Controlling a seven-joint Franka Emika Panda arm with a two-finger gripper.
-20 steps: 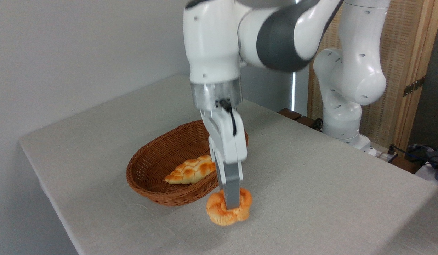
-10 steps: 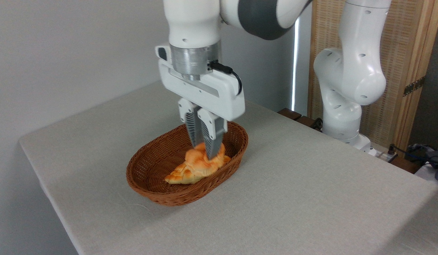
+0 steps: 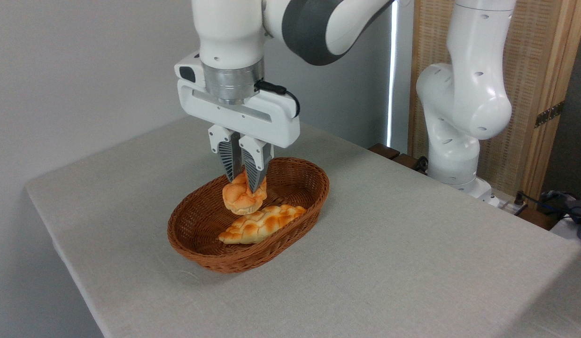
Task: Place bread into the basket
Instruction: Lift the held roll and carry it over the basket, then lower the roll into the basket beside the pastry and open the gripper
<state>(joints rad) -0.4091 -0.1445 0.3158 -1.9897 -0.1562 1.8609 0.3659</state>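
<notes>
camera view: my pincer (image 3: 244, 180) pinches the bun (image 3: 242, 197), which hangs from its tips above the basket (image 3: 201, 253) on the bench (image 3: 412, 263). just below and right lies a braided loaf (image 3: 262, 224).

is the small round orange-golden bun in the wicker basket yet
Not yet: the small round orange-golden bun hangs pinched in the gripper, above the reddish-brown wicker basket.
</notes>
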